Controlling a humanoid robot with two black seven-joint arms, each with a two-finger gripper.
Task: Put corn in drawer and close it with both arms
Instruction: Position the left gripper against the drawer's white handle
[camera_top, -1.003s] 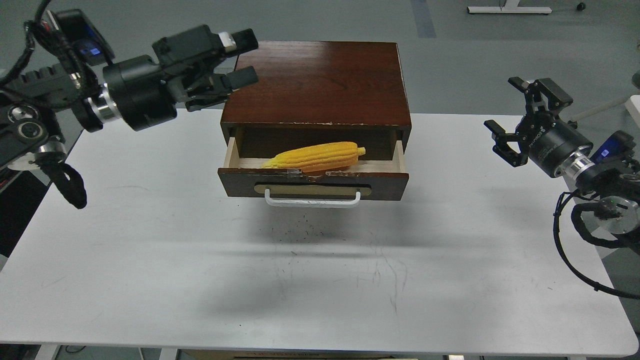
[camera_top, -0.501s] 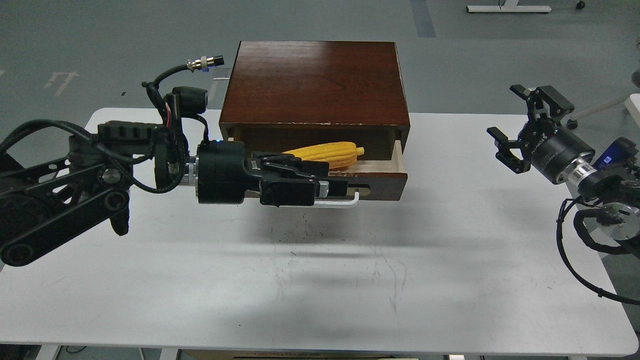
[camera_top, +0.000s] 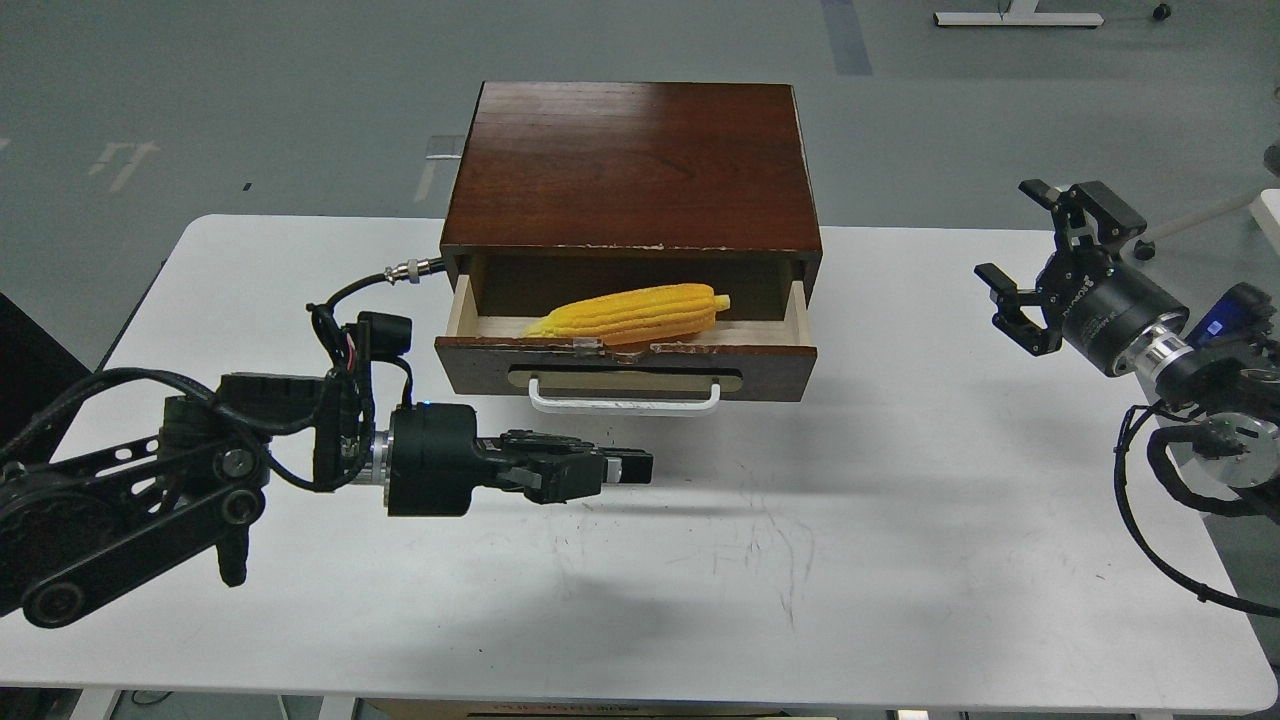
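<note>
1. corn (camera_top: 632, 313) lies inside the open drawer (camera_top: 627, 368), on the pale wood floor. long axis runs left-right across the drawer, slightly tilted: tapered tip points left and toward the drawer front, blunt end points right and sits a bit further back.
2. corn tip is at the chipped top edge of the drawer front, whether touching or not i cannot tell; blunt end stops short of the right side wall.
3. drawer is pulled partway out of the dark reddish-brown cabinet (camera_top: 632, 165), which sits on the white worktop (camera_top: 700, 560). white bar handle (camera_top: 624, 398) on the tan oval plate faces the camera.
4. left arm comes in low from the left edge, forearm about level over the worktop, wrist cylinder pointing right.
5. left hand (camera_top: 625, 468) is in front of and below the drawer front, near the left end of the handle, not touching it. fingers (camera_top: 560, 475) stretch out to the right, seen side-on and stacked close; narrow look, but gap not visible, cannot tell. nothing seen held.
6. right arm enters from the right edge, wrist angled up and to the left, well apart from the drawer.
7. right hand (camera_top: 1040, 260) is over the right end of the worktop, fingers spread wide, empty.
</note>
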